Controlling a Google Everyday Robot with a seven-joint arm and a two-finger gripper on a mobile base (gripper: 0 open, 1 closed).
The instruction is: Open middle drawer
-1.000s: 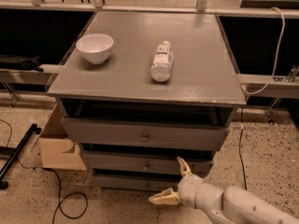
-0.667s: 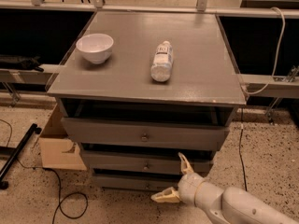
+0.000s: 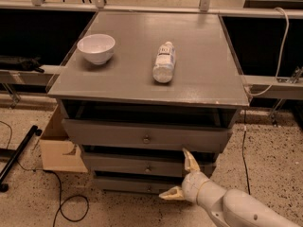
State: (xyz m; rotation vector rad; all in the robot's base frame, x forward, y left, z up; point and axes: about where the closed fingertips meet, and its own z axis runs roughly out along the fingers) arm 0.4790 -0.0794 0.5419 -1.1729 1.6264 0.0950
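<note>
The grey cabinet has three drawers. The middle drawer point(image 3: 123, 164) is the second tier, with a small round metal knob point(image 3: 148, 168) at its centre. The top drawer point(image 3: 109, 134) sits slightly pulled out above it, and the lowest drawer point(image 3: 128, 185) lies below. My gripper point(image 3: 182, 178) comes in from the lower right on a white arm. It is open, with one cream finger point(image 3: 190, 161) up against the right part of the middle drawer front and the other point(image 3: 169, 193) low by the lowest drawer. It sits to the right of the knob and holds nothing.
On the cabinet top point(image 3: 203, 65) stand a white bowl point(image 3: 96, 48) at the left and a plastic bottle point(image 3: 164, 62) lying on its side. A cardboard box point(image 3: 59, 148) stands on the floor left of the cabinet. Black cables point(image 3: 61, 207) lie on the speckled floor.
The gripper has crept slightly right and up toward the middle drawer front. The drawers, bowl and bottle have not moved.
</note>
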